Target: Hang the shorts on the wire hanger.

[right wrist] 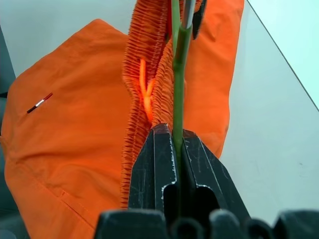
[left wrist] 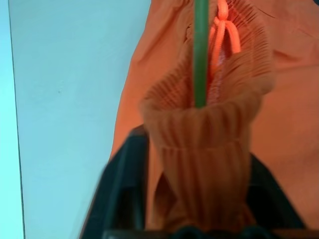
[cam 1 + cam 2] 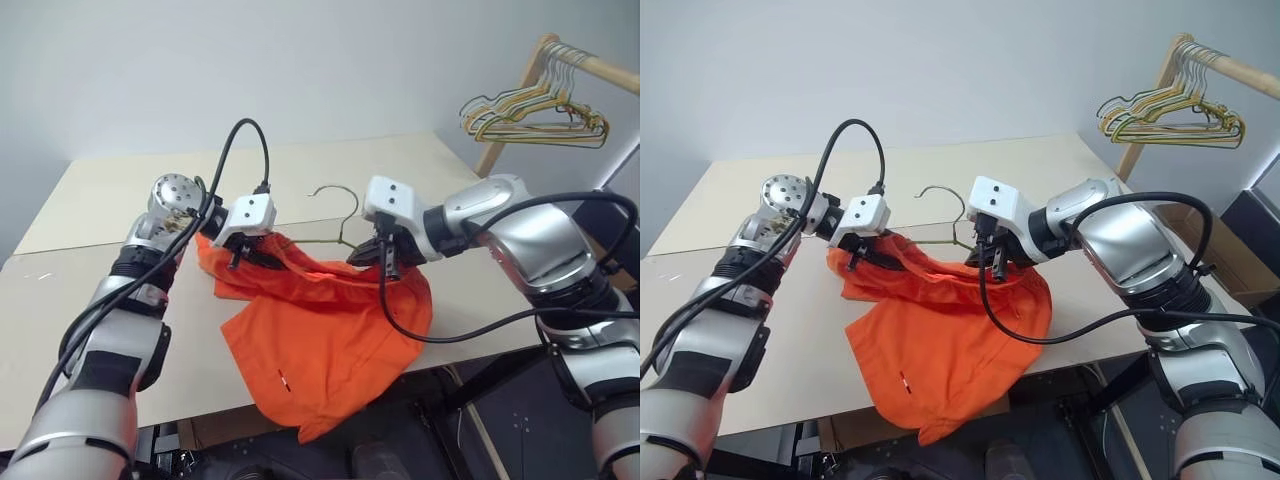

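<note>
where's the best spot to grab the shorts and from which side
Take the shorts at the gathered elastic waistband, coming in from above across its edge. The band bunches into a thick ribbed ridge that fits between two fingers, while the legs hang loose and flat. The left pincer grips it that way beside the wire hanger, which the right pincer clamps.

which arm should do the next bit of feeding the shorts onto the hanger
Probably right. The left gripper holds the waistband of the shorts around the wire hanger, while the right gripper is shut on the wire and can now let go of it.
</note>
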`<state>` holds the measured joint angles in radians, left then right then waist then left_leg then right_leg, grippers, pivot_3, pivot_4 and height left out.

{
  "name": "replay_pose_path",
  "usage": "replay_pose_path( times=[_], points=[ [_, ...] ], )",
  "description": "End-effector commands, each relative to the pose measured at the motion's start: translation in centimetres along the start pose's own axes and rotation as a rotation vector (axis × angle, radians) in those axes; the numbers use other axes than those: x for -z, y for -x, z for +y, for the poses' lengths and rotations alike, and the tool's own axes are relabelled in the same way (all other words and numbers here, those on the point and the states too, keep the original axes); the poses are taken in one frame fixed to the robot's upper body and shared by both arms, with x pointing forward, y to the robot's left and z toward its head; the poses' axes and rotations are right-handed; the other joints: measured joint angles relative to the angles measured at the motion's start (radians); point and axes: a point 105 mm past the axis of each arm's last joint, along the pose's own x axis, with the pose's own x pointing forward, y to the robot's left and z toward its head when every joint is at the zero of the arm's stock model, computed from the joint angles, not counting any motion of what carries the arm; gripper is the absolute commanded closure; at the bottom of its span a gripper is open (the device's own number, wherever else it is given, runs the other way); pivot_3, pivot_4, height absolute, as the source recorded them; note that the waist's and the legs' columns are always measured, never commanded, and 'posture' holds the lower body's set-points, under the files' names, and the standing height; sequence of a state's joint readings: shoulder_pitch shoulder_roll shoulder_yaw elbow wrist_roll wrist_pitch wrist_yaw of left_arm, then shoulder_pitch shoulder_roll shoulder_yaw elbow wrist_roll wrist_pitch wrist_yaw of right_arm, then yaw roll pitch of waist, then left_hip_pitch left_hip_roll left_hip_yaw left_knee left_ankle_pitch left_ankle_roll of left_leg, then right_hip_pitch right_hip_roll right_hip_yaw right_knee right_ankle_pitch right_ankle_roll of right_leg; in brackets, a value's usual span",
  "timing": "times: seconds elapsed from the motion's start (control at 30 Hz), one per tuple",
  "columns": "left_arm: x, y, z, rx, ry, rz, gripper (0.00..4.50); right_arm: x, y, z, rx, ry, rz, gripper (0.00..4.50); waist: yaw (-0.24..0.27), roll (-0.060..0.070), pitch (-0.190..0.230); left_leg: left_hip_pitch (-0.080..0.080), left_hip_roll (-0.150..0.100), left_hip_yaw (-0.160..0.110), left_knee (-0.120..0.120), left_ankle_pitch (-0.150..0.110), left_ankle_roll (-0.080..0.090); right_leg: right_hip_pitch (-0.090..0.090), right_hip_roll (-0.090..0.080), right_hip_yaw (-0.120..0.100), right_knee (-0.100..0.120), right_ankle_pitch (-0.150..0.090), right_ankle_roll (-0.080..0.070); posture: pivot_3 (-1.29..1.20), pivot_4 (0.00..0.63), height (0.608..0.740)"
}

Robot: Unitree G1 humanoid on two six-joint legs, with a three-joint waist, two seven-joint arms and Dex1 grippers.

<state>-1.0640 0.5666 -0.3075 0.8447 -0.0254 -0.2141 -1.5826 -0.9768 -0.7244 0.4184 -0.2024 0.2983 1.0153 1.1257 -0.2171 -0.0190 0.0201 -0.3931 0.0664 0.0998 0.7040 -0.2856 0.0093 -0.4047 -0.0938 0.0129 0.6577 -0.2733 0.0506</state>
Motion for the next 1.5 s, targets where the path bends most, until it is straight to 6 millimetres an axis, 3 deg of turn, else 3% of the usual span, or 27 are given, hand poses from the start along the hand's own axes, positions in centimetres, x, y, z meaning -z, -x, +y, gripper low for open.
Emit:
replay_pose_path(
  times=[0.03, 0.13, 0.23, 0.43, 0.53, 0.6, 0.77, 0.93, 1.03, 1.4, 1.47, 1.5],
  points=[
    [-0.9, 0.8, 0.7, -0.04, -0.025, -0.025, 4.28, -1.3, 1.1, -0.1, 0.027, 0.051, -0.047, 4.5, -0.001, 0.0, 0.0, 0.0, 0.0, 0.0, 0.0, 0.0, 0.0, 0.0, 0.0, 0.0, 0.0, 0.0, 0.0, -0.22, 0.0, 0.74],
    [-0.6, 0.9, 0.6, -0.054, 0.01, -0.035, 4.46, -1.1, 1.1, -0.1, 0.058, 0.097, -0.063, 4.5, -0.002, 0.0, 0.0, 0.0, 0.0, 0.0, 0.0, 0.0, 0.0, 0.0, 0.0, 0.0, 0.0, 0.0, 0.0, -0.22, 0.0, 0.74],
    [-0.2, 0.9, 0.1, -0.038, 0.035, -0.036, 4.5, -0.7, 1.8, -0.8, 0.121, 0.075, -0.063, 3.73, -0.004, 0.0, 0.0, 0.0, 0.0, 0.0, 0.0, 0.0, 0.0, 0.0, 0.0, 0.0, 0.0, 0.0, 0.0, -0.22, 0.0, 0.74],
    [0.1, 1.0, -0.1, -0.048, 0.069, -0.045, 4.5, -0.6, 6.5, -1.4, 0.229, 0.031, -0.114, 1.91, -0.001, 0.0, 0.0, -0.001, 0.0, -0.001, 0.0, 0.0, 0.0, 0.0, 0.0, -0.001, 0.0, 0.0, 0.0, -0.22, 0.0, 0.74],
    [0.1, 1.0, 0.0, -0.054, 0.074, -0.047, 4.5, 0.9, 8.7, -1.2, 0.272, 0.0, -0.097, 0.84, 0.002, 0.0, 0.0, -0.001, 0.0, -0.001, 0.0, 0.0, 0.001, 0.0, 0.0, -0.001, -0.001, 0.0, 0.0, -0.22, 0.0, 0.74],
    [0.1, 1.0, 0.1, -0.056, 0.072, -0.048, 4.5, 2.9, 8.6, -0.5, 0.267, 0.012, -0.011, 0.23, 0.007, 0.0, 0.0, -0.001, 0.0, -0.001, 0.0, -0.001, 0.001, 0.001, 0.0, -0.001, -0.003, 0.0, 0.0, -0.22, 0.0, 0.74],
    [-0.1, 1.0, 0.2, -0.059, 0.067, -0.05, 4.5, 6.3, 6.3, -0.7, 0.283, 0.035, 0.128, 0.23, -0.003, 0.0, 0.0, 0.003, 0.0, 0.002, -0.001, -0.001, 0.001, 0.001, 0.0, 0.003, -0.004, 0.0, 0.001, -0.22, 0.0, 0.74],
    [-0.2, 1.2, 0.2, -0.054, 0.06, -0.048, 4.5, 6.6, 3.5, -2.2, 0.267, 0.037, 0.149, 0.23, -0.016, 0.001, 0.0, 0.004, 0.0, 0.003, -0.001, -0.001, 0.001, 0.001, 0.0, 0.004, -0.003, 0.0, 0.001, -0.22, 0.0, 0.74],
    [-0.3, 1.3, 0.2, -0.052, 0.058, -0.047, 4.5, 6.5, 2.4, -1.8, 0.205, 0.069, 0.173, 0.83, -0.015, 0.001, 0.0, 0.003, 0.0, 0.003, -0.001, -0.001, 0.001, 0.0, 0.0, 0.004, -0.003, -0.001, 0.001, -0.21, 0.0, 0.74],
    [-0.7, 0.8, 0.1, -0.034, 0.022, -0.057, 4.5, 6.5, 1.3, -0.1, 0.043, 0.087, 0.207, 4.47, -0.015, 0.001, 0.0, 0.002, -0.001, 0.002, 0.0, -0.001, 0.001, 0.001, -0.001, 0.003, -0.003, -0.001, 0.001, -0.22, 0.0, 0.74],
    [-0.8, 0.6, 0.1, -0.039, 0.013, -0.068, 4.5, 6.4, 1.4, 0.1, 0.037, 0.059, 0.193, 4.47, -0.015, 0.001, 0.0, 0.002, -0.001, 0.002, 0.0, -0.001, 0.001, 0.001, 0.0, 0.003, -0.003, -0.001, 0.001, -0.22, 0.0, 0.74],
    [-0.9, 0.6, 0.2, -0.043, 0.015, -0.075, 4.23, 6.3, 1.4, 0.0, 0.047, 0.024, 0.178, 4.49, -0.015, 0.001, 0.0, 0.003, -0.001, 0.002, 0.0, -0.001, 0.001, 0.001, -0.001, 0.003, -0.003, -0.001, 0.001, -0.22, 0.0, 0.74]
  ],
)
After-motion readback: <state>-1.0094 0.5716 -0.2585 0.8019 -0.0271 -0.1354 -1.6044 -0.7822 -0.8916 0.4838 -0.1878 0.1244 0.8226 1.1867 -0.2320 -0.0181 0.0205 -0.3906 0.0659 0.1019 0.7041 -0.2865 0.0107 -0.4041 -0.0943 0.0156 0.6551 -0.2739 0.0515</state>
